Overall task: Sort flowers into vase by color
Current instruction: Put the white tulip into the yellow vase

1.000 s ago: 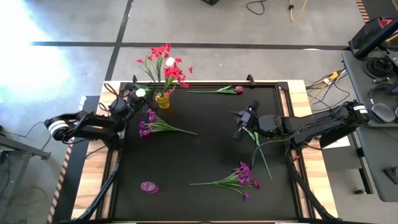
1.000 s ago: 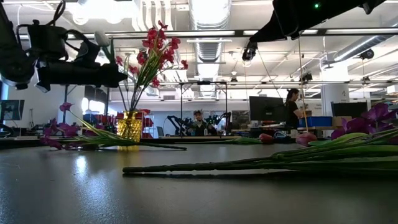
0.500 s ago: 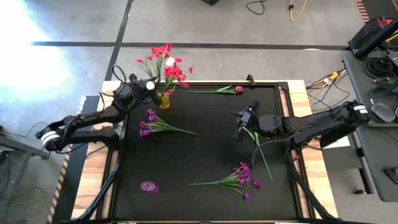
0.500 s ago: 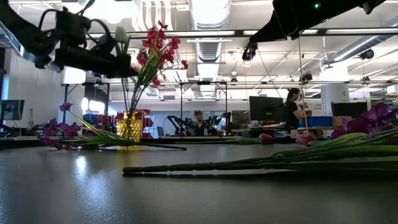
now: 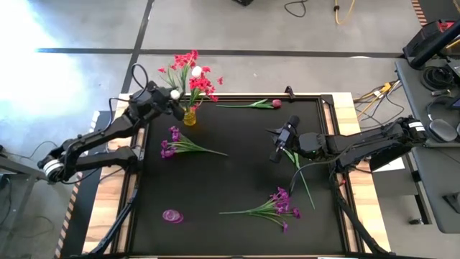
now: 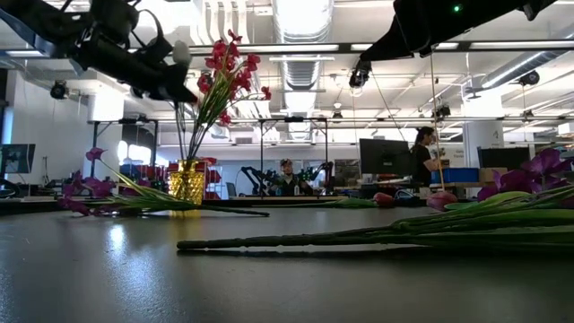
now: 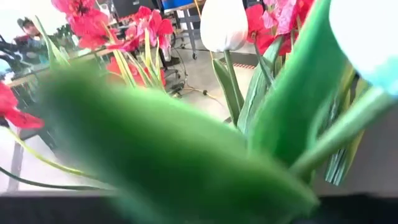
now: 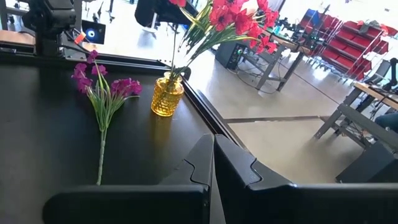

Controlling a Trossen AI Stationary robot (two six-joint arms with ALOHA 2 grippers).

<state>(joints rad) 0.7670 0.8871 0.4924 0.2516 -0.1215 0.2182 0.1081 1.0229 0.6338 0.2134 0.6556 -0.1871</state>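
- The left arm reaches from the tabletop's left edge toward its far-left corner, forearm raised high.
- The left gripper (image 5: 171, 96) hangs in the air at that corner; its fingers cannot be made out.
- The right arm stretches in from the right edge, held up in the air.
- The right gripper (image 5: 279, 147) sits near the tabletop's middle, fingers (image 8: 214, 163) pressed together.

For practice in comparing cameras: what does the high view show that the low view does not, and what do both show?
Only the high view: the purple vase lying near the table's front, and the right pincer shut above the mat. Only the low view: a person standing in the room behind. Both: the yellow vase holding red flowers, with the left arm raised beside them.
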